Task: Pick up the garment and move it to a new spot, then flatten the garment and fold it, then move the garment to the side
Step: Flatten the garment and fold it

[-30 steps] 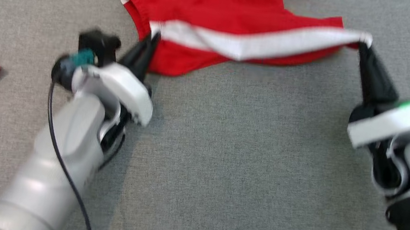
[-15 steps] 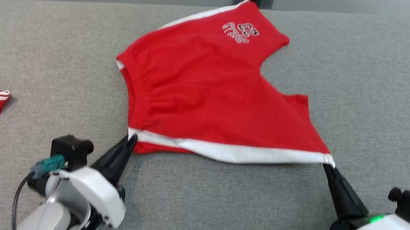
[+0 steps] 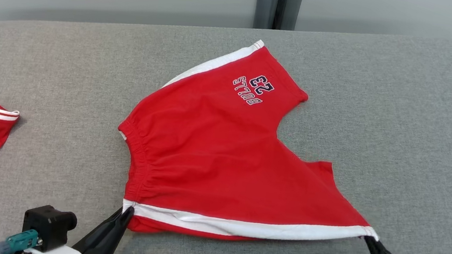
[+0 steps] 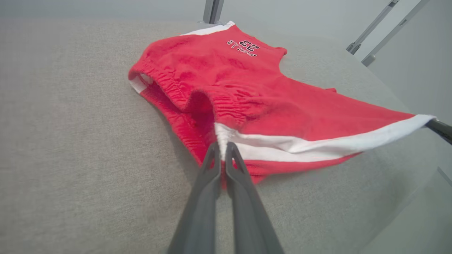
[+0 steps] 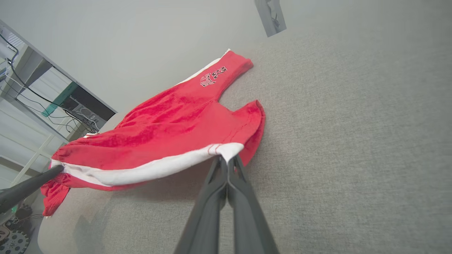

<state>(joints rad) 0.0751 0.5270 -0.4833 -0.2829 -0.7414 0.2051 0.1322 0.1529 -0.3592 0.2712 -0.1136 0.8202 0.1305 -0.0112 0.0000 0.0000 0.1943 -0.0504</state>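
Flattening: left gripper [image 3: 127, 213], right gripper [image 3: 368, 240] fingers pinch ends of white stripe [image 3: 248, 229] on red jersey shorts [image 3: 213, 160], taut. Next: lower, release, fold.

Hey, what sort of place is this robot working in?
Probably a robotics lab or test room rather than a home. The red shorts lie on a wide grey fabric-covered bench, metal posts stand behind it, and a rack of cables and equipment sits to one side.
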